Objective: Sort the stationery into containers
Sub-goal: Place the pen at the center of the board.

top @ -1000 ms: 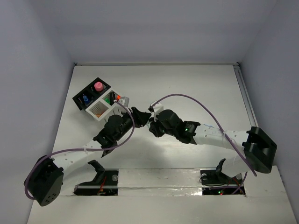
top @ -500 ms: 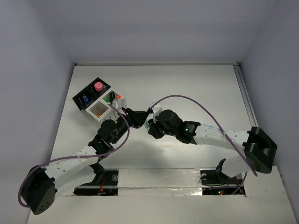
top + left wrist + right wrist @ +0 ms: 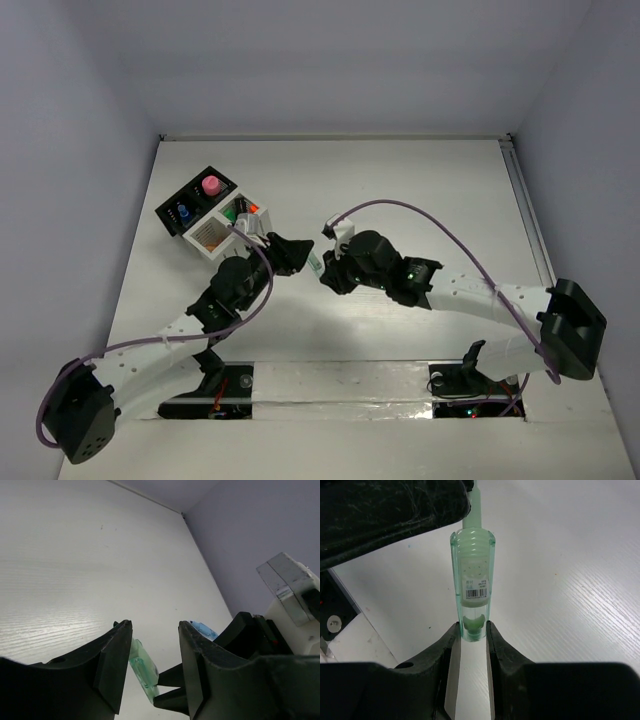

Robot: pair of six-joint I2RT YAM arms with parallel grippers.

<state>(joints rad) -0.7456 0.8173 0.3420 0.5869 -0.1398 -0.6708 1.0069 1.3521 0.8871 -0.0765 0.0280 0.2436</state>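
Observation:
A mint-green translucent marker (image 3: pixel 472 580) is pinched by its end in my right gripper (image 3: pixel 472 626), which is shut on it. The marker's other end (image 3: pixel 142 667) reaches behind the left finger of my left gripper (image 3: pixel 152 625). That gripper is open. From above, both grippers meet at mid-table, left gripper (image 3: pixel 298 252) facing right gripper (image 3: pixel 328 270), the marker (image 3: pixel 316 264) between them. The containers stand at back left: a black box (image 3: pixel 172 203) joined to a white box (image 3: pixel 213 247).
The black box holds a pink piece (image 3: pixel 211 186) and a blue piece (image 3: pixel 184 213). Green and orange pieces (image 3: pixel 244 208) stand in the white box. A pale blue translucent piece (image 3: pixel 202 629) shows behind my left gripper's right finger. A purple cable (image 3: pixel 420 215) arcs over the right arm.
The left arm's wrist and forearm have swung down and left while its gripper stayed at the marker. The right arm's base link has shifted right.

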